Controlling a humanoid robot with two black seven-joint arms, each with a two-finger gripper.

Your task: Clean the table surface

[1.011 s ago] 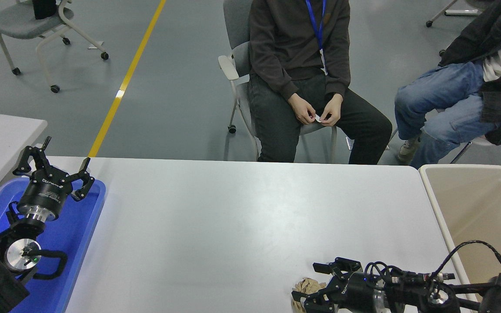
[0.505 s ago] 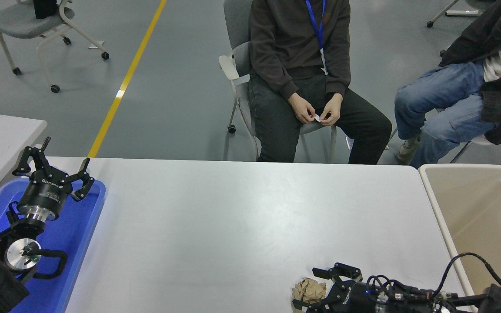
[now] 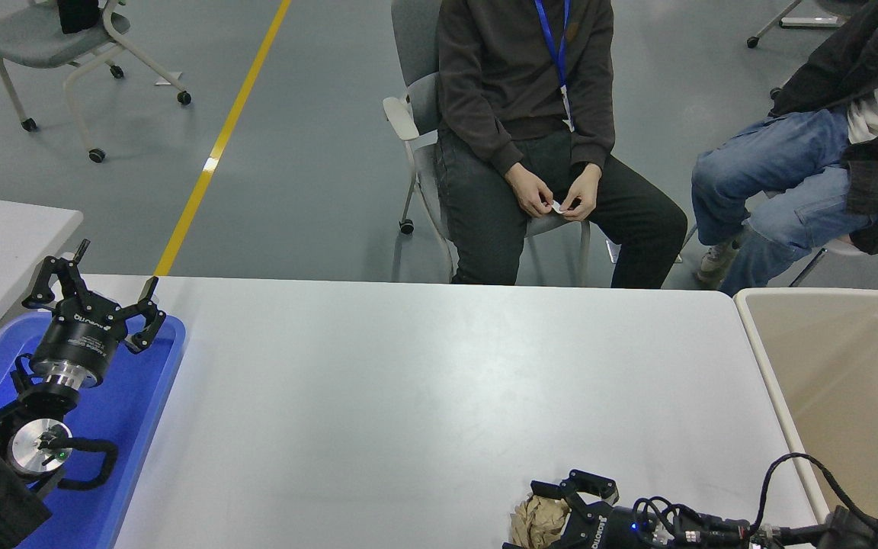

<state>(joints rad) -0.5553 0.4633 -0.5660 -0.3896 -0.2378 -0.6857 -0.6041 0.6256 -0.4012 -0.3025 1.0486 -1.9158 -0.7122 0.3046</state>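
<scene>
White table surface (image 3: pixel 424 381) fills much of the lower half of the view and lies under both arms. It is bare except at its near edge.

Beige bin (image 3: pixel 843 366) stands off the table's right end, beyond and to the right of the right gripper.

Blue tray (image 3: pixel 142 396) sits on the table's left end, directly beneath the left gripper.

Two seated persons at the far side: one in a dark sweatshirt (image 3: pixel 523 69) with a blue lanyard, both hands pinching a small white scrap; one in blue jeans (image 3: pixel 774 175) further right.

Left gripper (image 3: pixel 92 293) is parked over the tray, fingers spread wide, holding nothing.

Right gripper (image 3: pixel 542 518) comes in low along the near edge and points left. Its fingers are spread and bracket a crumpled brown paper ball (image 3: pixel 536 520). The upper finger lies over the ball's far side, the lower finger is cut off by the picture's edge. Contact with the paper cannot be told.

Grey chair (image 3: pixel 50 38) on castors stands far off, beyond the left gripper.
</scene>
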